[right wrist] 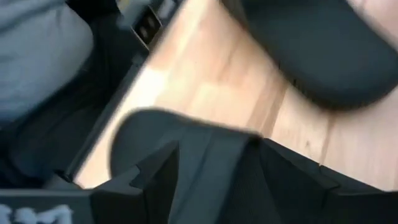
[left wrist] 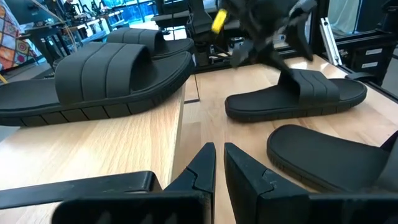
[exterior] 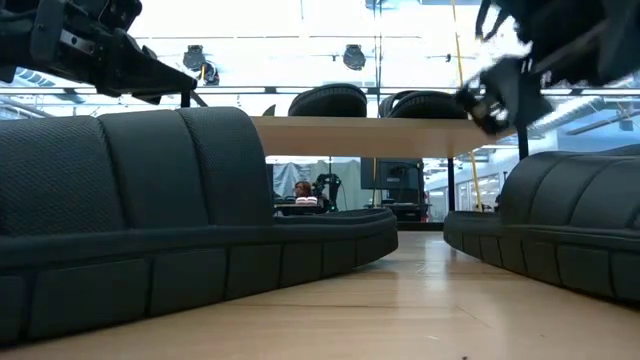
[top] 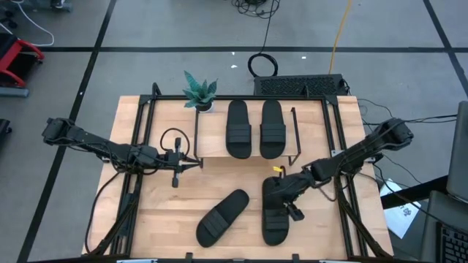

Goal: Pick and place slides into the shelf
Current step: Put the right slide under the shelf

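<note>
Four black slides are in view, two on the table and two on the shelf; nearest the front edge of the table lie the two loose ones, the left slide set on a slant and the right slide lying roughly front to back, apart from each other with bare wood between them; in the low view these same two fill the foreground, one at the picture's left and one at its right.

The right gripper hangs over the strap end of the right slide, its arm reaching in from the table's right side; in the right wrist view its two dark fingers stand apart over a dark sole, and whether they touch it cannot be told; nothing is seen clamped between them.

Farther back, the left gripper sits just off the shelf's front left corner, its fingers nearly together with only a thin slit between them and nothing held.

Behind both grippers stands the shelf, one low rack with a light wood board on a thin black frame; on its board rest two slides side by side, the left shelf slide and the right shelf slide, parallel and close together.

At the shelf's back left corner stands one small green plant.
</note>
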Tool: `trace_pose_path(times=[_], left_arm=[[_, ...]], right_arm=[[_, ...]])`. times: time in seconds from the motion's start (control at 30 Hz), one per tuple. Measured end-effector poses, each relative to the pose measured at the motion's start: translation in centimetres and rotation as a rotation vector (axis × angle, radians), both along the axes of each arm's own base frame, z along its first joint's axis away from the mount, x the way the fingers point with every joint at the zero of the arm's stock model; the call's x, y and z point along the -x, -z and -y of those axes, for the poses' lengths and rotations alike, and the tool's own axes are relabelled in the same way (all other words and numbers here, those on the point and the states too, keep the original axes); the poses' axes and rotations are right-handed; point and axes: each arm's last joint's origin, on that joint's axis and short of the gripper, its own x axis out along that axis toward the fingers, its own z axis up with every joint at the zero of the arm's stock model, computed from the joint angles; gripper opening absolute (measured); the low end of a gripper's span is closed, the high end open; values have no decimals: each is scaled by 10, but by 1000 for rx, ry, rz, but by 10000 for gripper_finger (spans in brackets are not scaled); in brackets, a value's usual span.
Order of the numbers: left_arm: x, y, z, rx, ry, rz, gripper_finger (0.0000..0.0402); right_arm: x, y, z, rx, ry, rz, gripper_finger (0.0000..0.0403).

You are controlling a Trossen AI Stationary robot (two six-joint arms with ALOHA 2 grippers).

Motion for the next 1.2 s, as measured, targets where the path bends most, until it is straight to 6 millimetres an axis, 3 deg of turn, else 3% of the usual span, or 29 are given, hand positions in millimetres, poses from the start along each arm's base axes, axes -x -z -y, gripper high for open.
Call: trace_pose_path(times=[0.17, 0.3, 0.4, 0.5, 0.6, 0.73, 0.83, 1.03, 1.2], left_arm=[[0, 0, 0, 1, 0, -2, 33], [0, 1, 0, 0, -1, -11, 33], [0, 2, 0, -1, -1, -16, 33], [0, 1, 0, -7, 0, -16, 33], [0, 1, 0, -5, 0, -16, 33], [0, 1, 0, -4, -1, -15, 33], [0, 1, 0, -2, -1, -14, 33], [0, 1, 0, 38, -8, -14, 33], [0, 1, 1, 53, 19, -16, 33]], right_arm=[[22, -45, -20, 102, 3, 58, 192], [50, -76, -58, 289, 48, 112, 172], [68, -85, -88, 408, 138, 170, 155], [75, -77, -112, 510, 218, 223, 137], [75, -58, -126, 558, 179, 203, 120], [68, -33, -143, 485, 31, 139, 108], [60, -18, -152, 430, -9, 237, 105], [37, -5, -137, 390, 269, 227, 111], [38, 13, -136, 392, 345, 126, 154]])
